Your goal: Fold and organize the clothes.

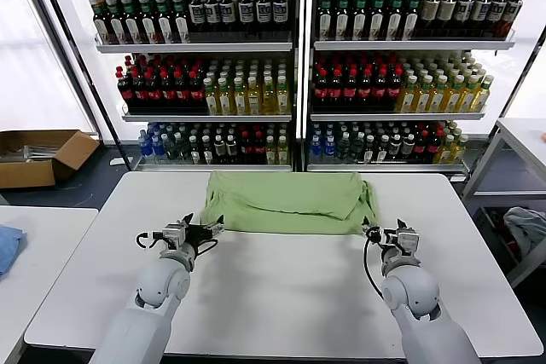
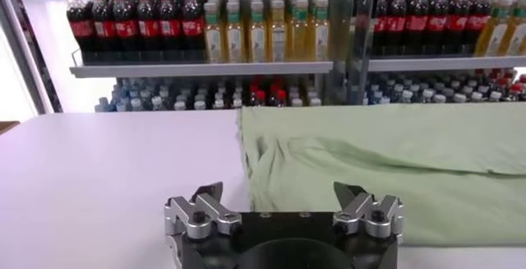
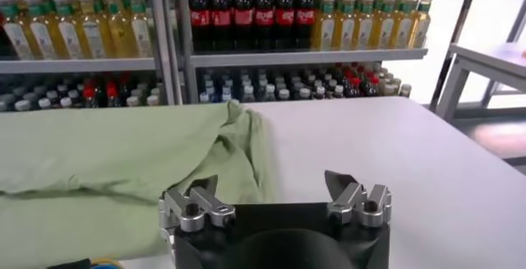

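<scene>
The clothes, a light green shirt (image 1: 290, 203), lie folded into a wide band across the far middle of the white table (image 1: 281, 296). Its print and collar are hidden. My left gripper (image 1: 207, 229) stands open at the shirt's near left corner, just short of the cloth; in the left wrist view the shirt (image 2: 386, 172) lies ahead of the gripper (image 2: 279, 197). My right gripper (image 1: 373, 232) stands open at the shirt's near right corner, and the right wrist view shows the shirt's edge (image 3: 123, 172) ahead of the empty gripper (image 3: 271, 187).
Shelves of bottles (image 1: 294, 66) stand behind the table. A second white table (image 1: 34, 245) with a blue cloth (image 1: 7, 246) is at the left, a cardboard box (image 1: 38, 155) on the floor beyond it. Another table (image 1: 520, 138) stands at the right.
</scene>
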You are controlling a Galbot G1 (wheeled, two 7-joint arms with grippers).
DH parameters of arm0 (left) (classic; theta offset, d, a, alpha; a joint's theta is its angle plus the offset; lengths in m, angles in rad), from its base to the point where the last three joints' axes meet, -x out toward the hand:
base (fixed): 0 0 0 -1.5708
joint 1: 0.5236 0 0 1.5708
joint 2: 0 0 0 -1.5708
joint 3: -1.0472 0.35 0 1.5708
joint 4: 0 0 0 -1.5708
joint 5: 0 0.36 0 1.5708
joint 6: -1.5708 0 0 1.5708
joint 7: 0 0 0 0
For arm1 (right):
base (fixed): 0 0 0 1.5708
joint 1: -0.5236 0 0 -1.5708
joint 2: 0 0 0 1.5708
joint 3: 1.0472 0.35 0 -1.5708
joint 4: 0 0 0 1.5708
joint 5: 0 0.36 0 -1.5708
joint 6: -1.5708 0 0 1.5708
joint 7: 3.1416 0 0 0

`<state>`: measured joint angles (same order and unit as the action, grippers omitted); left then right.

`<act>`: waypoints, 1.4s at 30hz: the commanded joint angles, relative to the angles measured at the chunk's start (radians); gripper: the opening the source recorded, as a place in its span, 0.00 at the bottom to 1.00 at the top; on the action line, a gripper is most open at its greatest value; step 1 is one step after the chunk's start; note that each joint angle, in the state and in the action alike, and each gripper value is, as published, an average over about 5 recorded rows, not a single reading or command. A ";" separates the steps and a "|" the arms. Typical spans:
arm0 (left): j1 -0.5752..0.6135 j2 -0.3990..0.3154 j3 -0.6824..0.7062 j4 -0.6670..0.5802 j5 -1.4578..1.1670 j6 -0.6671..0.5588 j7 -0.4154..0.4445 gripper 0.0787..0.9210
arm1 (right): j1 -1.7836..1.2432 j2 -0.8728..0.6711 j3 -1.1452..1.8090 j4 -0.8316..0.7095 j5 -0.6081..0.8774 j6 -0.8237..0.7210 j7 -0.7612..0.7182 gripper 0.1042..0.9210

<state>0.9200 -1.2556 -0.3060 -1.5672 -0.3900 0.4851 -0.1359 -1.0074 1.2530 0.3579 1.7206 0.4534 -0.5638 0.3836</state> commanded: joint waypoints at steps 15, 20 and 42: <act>-0.010 -0.002 0.011 0.077 0.046 -0.013 0.014 0.59 | 0.003 0.016 0.012 -0.064 -0.002 -0.001 -0.015 0.63; -0.003 -0.006 0.014 0.077 0.051 -0.011 0.018 0.43 | 0.001 0.016 0.012 -0.071 -0.004 0.004 -0.023 0.46; 0.101 0.004 0.003 -0.014 0.084 -0.024 0.027 0.01 | -0.108 0.025 0.036 0.053 -0.046 0.026 -0.044 0.01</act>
<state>0.9966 -1.2464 -0.3073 -1.5549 -0.3089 0.4583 -0.1094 -1.1101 1.2732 0.3965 1.7537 0.4161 -0.5456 0.3453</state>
